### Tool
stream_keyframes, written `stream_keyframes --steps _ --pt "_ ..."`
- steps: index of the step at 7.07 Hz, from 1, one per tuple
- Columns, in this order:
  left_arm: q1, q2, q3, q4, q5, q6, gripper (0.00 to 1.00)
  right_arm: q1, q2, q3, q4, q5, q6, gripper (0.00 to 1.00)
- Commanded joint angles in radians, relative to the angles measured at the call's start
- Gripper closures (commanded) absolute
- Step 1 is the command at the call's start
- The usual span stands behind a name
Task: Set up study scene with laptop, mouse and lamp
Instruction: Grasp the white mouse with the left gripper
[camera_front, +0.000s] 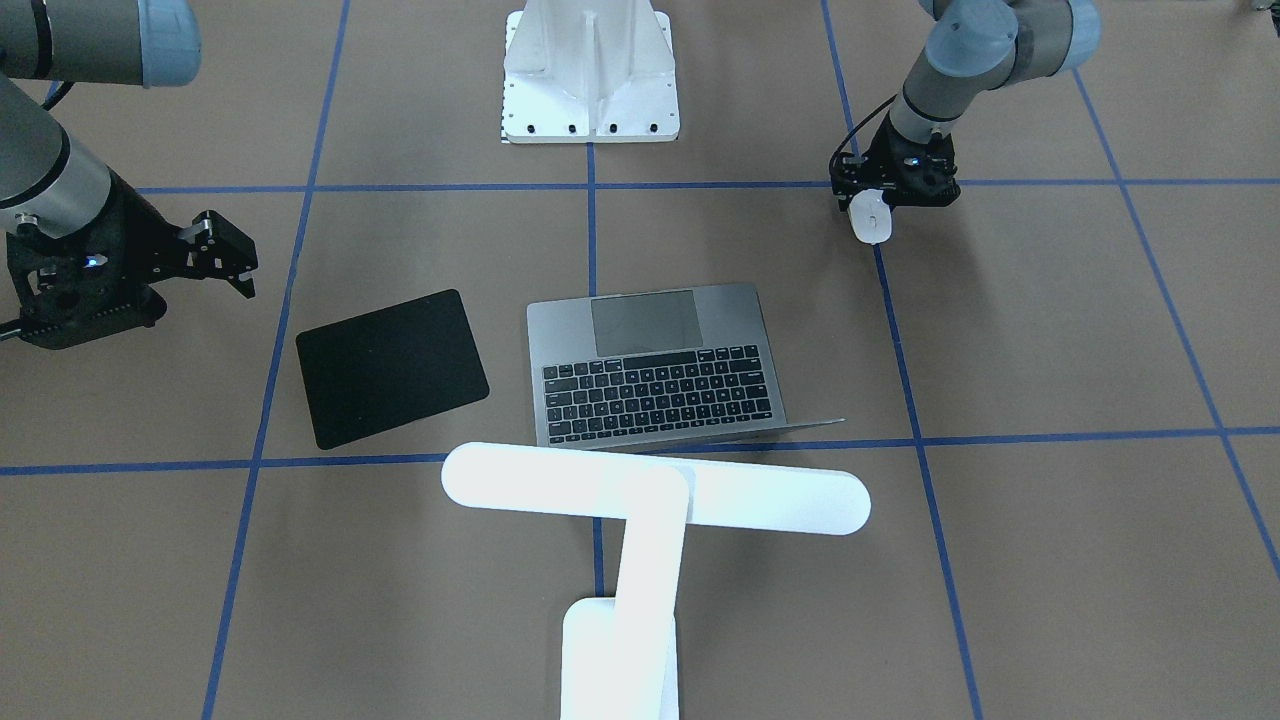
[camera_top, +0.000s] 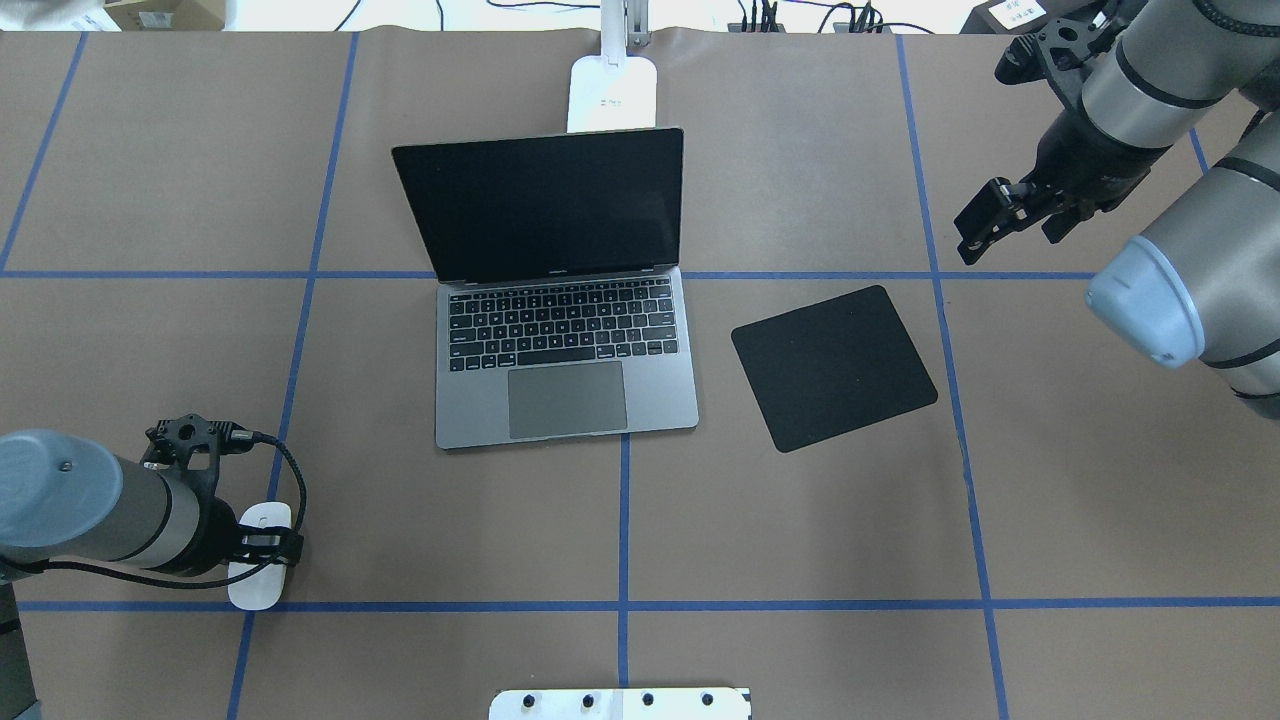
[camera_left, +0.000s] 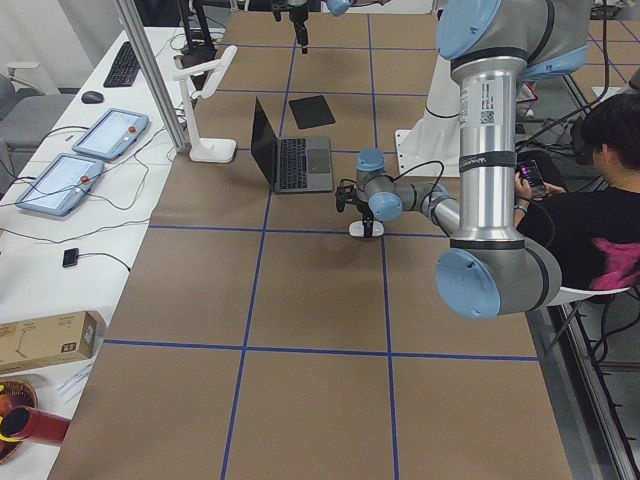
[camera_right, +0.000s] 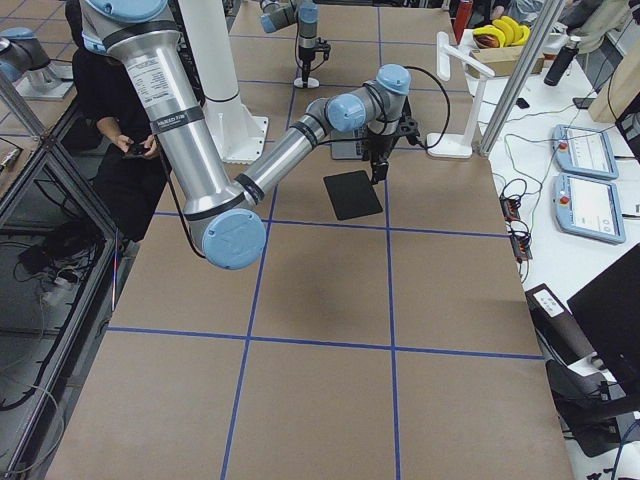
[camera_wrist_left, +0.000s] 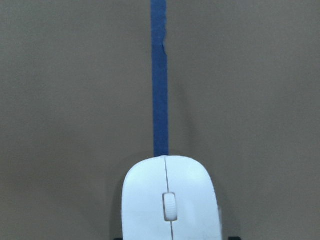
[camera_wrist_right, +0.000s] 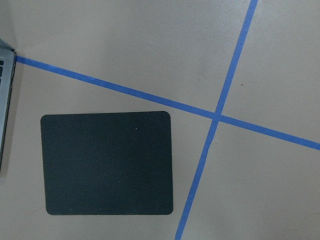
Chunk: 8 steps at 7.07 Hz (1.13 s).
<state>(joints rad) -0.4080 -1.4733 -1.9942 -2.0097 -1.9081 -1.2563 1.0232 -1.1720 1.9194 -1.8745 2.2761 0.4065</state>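
Observation:
The grey laptop (camera_top: 565, 360) stands open at mid-table with its screen dark. Behind the screen stands the white lamp (camera_front: 655, 490), its base (camera_top: 612, 92) at the far edge. The white mouse (camera_top: 255, 590) sits on a blue tape line at the near left. My left gripper (camera_top: 265, 545) points down over it and is part open around its sides. In the left wrist view the mouse (camera_wrist_left: 170, 200) fills the bottom centre. My right gripper (camera_top: 985, 225) hangs open and holds nothing, above the table to the far right of the black mat (camera_top: 833, 366).
The black mat lies just right of the laptop and is also in the right wrist view (camera_wrist_right: 107, 162). A white bolted bracket (camera_front: 590, 75) stands at the robot's side of the table. A seated person (camera_left: 590, 200) is beside the table.

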Motion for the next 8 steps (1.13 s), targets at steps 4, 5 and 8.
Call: stream_keyframes --steps 4,5,8 --pt "0.003 -0.019 0.021 0.0 -0.002 0.003 0.29 -0.002 0.0 0.001 0.0 -0.003 0.0 0.01" --pt "0.002 -0.019 0.02 0.0 -0.008 0.006 0.32 -0.002 0.0 0.001 0.0 -0.003 0.0 0.01" --pt "0.002 -0.022 0.011 -0.001 -0.032 0.006 0.31 -0.003 0.0 0.0 0.0 -0.003 0.0 0.01"
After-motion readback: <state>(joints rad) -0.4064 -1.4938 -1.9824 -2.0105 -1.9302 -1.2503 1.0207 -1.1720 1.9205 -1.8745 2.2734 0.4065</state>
